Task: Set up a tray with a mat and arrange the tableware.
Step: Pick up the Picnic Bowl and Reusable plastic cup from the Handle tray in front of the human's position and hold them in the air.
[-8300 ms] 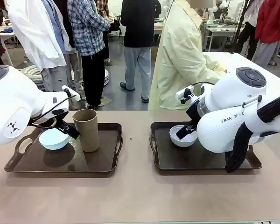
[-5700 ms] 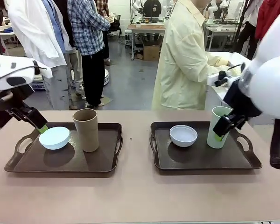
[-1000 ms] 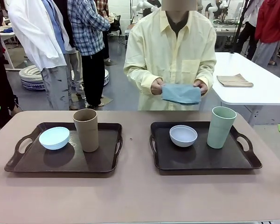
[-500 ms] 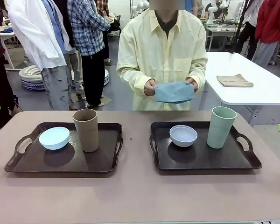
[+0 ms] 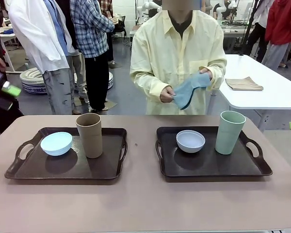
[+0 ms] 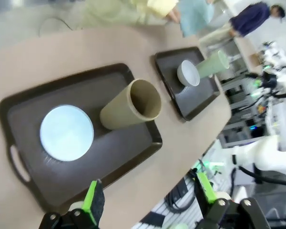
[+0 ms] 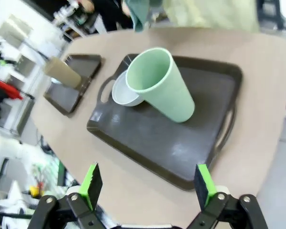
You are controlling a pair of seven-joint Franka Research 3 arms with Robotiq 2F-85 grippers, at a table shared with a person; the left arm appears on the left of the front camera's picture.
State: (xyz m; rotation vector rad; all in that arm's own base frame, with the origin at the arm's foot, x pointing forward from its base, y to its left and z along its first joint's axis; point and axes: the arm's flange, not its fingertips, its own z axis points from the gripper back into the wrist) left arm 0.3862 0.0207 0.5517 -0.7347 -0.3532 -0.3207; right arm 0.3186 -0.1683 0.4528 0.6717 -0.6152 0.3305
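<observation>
Left wrist view: the left gripper [image 6: 148,195] hangs high by the left end of the table [image 6: 186,148], jaws spread wide with nothing between them. The right gripper [image 7: 147,185] is high by the table's right end, just as wide apart and empty. Two dark trays sit side by side on the table, well apart. The left tray [image 5: 106,165] carries the blue bowl [image 5: 56,143] at its left, with the tan cup [image 5: 89,136] upright just beside it. The right tray [image 5: 208,167] carries the white bowl [image 5: 190,141] toward its back and the green cup [image 5: 229,132] upright to the bowl's right, near but not touching. Beyond the far edge stands a person in a pale yellow shirt, holding a blue mat [image 5: 188,91] in the air. One hand [image 5: 167,94] is low, the other hand [image 5: 205,74] higher, and the mat droops between them. Farther back on the right, a folded tan cloth [image 5: 243,83] lies on a white table [image 5: 276,97]
</observation>
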